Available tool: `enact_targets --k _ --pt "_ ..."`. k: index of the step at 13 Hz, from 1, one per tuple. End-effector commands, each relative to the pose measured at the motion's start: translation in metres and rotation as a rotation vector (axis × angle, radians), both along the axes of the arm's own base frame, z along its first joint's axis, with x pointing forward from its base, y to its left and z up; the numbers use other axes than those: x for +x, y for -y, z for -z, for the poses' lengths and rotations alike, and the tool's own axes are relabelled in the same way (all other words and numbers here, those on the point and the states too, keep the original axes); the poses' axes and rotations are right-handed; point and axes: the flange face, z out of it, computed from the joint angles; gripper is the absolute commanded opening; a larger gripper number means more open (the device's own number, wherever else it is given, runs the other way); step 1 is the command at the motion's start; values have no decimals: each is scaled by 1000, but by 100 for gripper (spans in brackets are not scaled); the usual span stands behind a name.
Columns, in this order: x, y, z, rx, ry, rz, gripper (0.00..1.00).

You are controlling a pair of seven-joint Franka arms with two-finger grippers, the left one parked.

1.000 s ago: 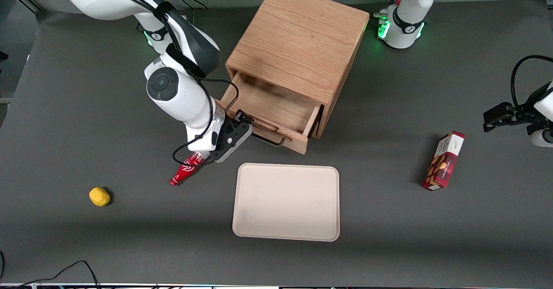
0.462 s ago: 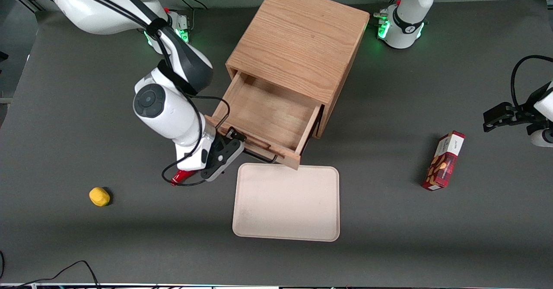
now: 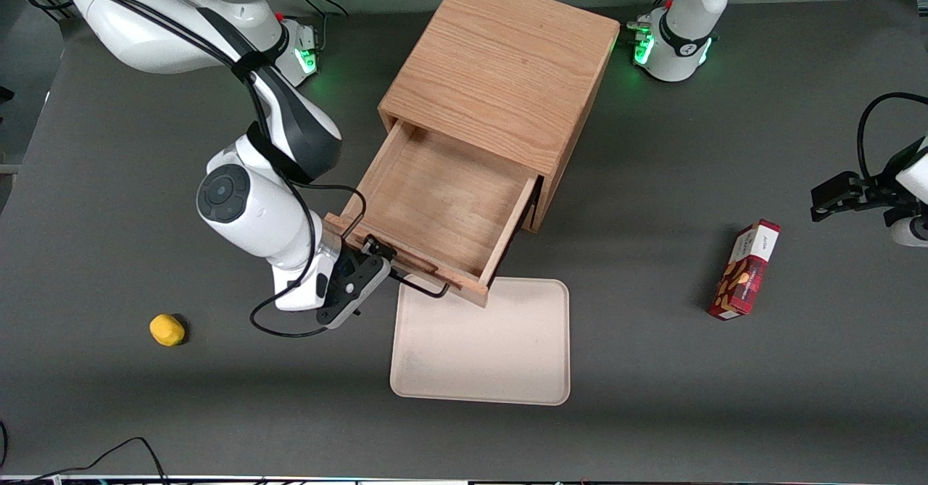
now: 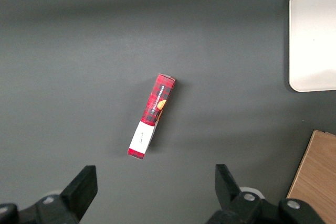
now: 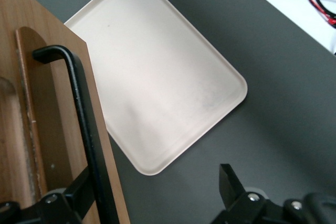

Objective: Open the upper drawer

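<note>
Your right arm's gripper [image 3: 383, 259] sits well above the table at the front of the upper drawer [image 3: 435, 202], right at the end of the black wire handle [image 3: 420, 285] that is toward the working arm's end of the table. Fingers are spread wide, not clamped. In the right wrist view one finger [image 5: 79, 195] sits just beside the handle bar, maybe touching it, you can't tell for sure, and the other finger [image 5: 231, 182] is well apart from it over the dark table [image 3: 652, 398]. So the bar runs between the fingers but nothing is squeezed. The upper drawer stands well out of the oak cabinet [image 3: 500, 72], its bare wooden floor showing, nothing lying in it. The drawer front is the part nearest the front camera, and its corner overhangs the edge of the cream tray [image 3: 507, 354], which lies flat on the table nearer to the front camera than the cabinet. A small yellow object [image 3: 167, 329] sits on the table toward the working arm's end, well apart from the gripper. A red box [image 3: 745, 270] lies flat toward the parked arm's end, well apart from tray and cabinet.
</note>
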Motion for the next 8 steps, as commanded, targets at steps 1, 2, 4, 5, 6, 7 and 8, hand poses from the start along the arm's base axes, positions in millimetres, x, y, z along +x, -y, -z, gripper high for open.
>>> enact_targets --k 1,2,4,5,6,7,8 --pt "20 19 -4 -37 72 -29 100" --pt "20 19 -5 -37 73 -28 100" --pt "22 19 -12 -23 73 -12 100" --pt "20 17 -12 -8 57 3 100" --pt "19 17 -15 29 22 46 100" --pt "15 15 -21 80 -37 108 100" --pt "11 13 -30 110 -93 172 100"
